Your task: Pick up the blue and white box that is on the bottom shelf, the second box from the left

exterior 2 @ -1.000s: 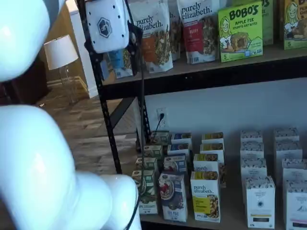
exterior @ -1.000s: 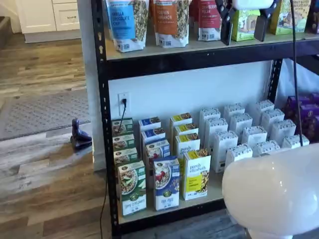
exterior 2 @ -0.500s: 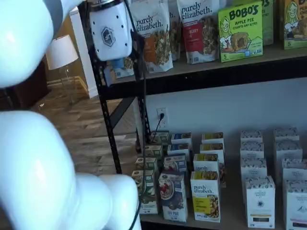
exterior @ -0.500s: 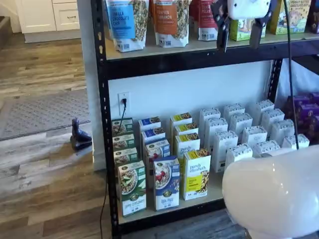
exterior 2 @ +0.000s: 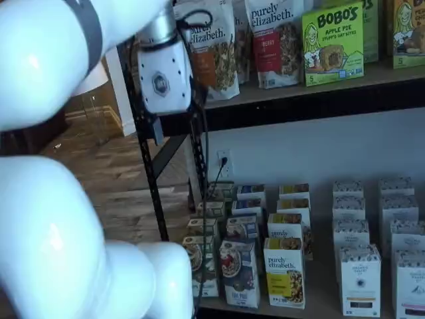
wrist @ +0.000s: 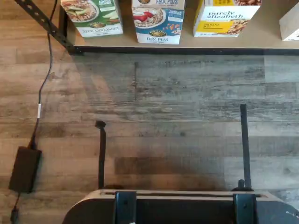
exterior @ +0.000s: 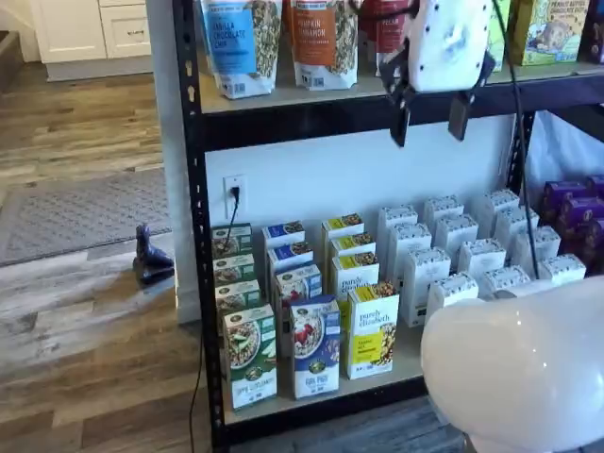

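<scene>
Overhead, pincer (exterior: pixel 428 113) spread wide, gripping nothing, well above blue and white box (exterior: pixel 315 347).

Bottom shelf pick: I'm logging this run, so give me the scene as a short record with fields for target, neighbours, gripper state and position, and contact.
target: blue and white box, upright at the front of the bottom shelf
left neighbour: green and white carton
right neighbour: yellow and white carton
gripper: open, a plain gap between the two black fingers
gripper position: high, level with the upper shelf rail, well above the target
contact: none; box not yet grasped
wrist view: target's front visible at the shelf edge
</scene>
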You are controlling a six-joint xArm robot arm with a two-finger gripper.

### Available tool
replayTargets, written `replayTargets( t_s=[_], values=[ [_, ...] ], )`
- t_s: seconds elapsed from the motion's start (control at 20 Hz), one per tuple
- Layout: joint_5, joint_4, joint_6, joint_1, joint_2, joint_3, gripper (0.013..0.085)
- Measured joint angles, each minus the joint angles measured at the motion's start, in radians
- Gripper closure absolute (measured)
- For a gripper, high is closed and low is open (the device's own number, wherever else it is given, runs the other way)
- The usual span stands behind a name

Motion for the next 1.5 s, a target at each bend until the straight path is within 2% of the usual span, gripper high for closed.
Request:
replayTargets(
  t_s=[0.35, 0.5, 0.8, 0.9, 1.25, 1.5],
  values=[
    [-0.142, -0.022, 0.017, 0.021, 0.003, 0.134, 0.0130],
    [-0.231, -0.034, 0.030, 0.034, 0.006, 0.206, 0.0130],
    [-0.436, -0.018, 0.039, 0.049, 0.053, 0.344, 0.0130],
    [-0.516, 0.009, 0.024, 0.046, 0.074, 0.386, 0.0130],
    [-0.684, 0.005, 0.040, 0.067, 0.210, 0.439, 0.0130],
    [-0.848, -0.033, 0.072, 0.082, 0.337, 0.455, 0.0130]
  ],
)
